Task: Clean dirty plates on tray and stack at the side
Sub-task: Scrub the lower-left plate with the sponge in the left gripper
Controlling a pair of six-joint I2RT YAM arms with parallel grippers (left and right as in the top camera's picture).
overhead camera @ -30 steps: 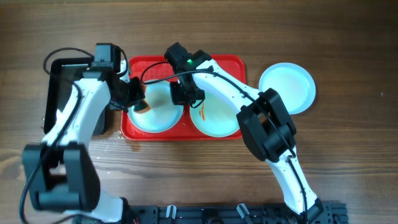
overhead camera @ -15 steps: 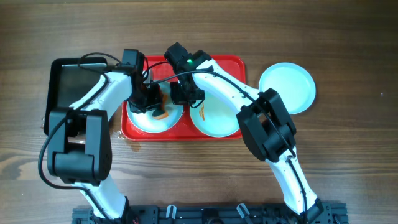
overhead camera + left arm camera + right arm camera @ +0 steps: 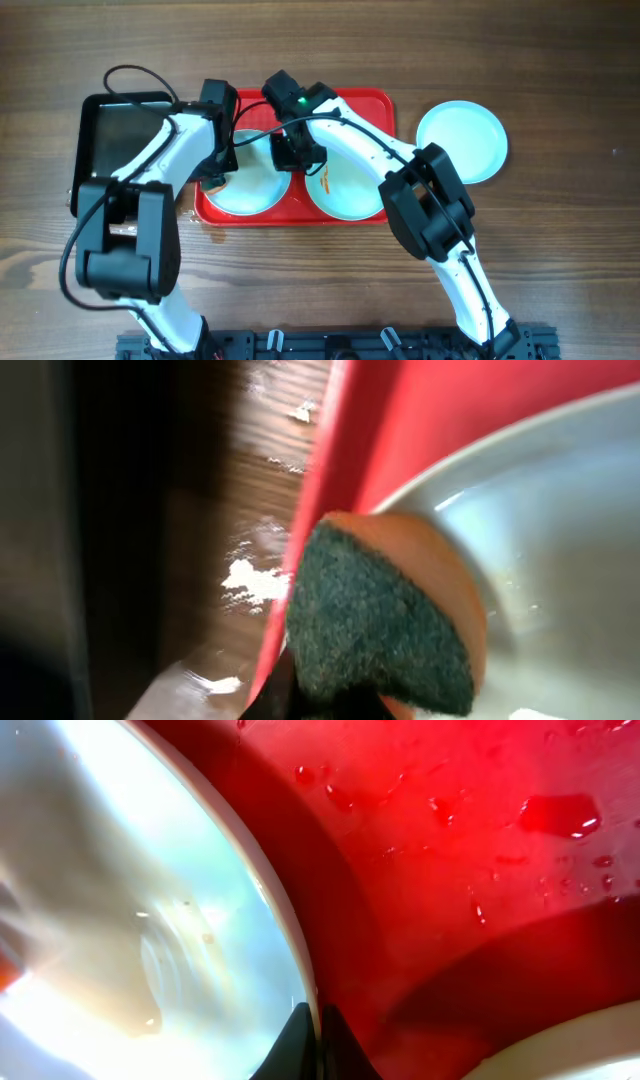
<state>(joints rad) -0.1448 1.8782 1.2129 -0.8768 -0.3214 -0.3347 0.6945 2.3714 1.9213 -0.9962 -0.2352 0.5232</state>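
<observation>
Wooden table (image 3: 560, 250) bears the red tray (image 3: 370, 100): on it, left gripper (image 3: 213, 170) clamps a sponge (image 3: 390, 620) against one plate (image 3: 255, 195) (right gripper (image 3: 290, 155), closed, pinches its rim). That wet rim may slip free under scrubbing.

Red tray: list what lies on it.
Two plates: the left plate, a sponge at its rim, and the right plate. Water drops wet the red tray. The arms cover the plates' far edges.

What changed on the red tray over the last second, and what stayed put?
The left gripper, shut on the sponge, swept right across the left plate, then back to its left rim. The right gripper kept pinching that plate's rim; the tray, middle plate and side plate stayed.
</observation>
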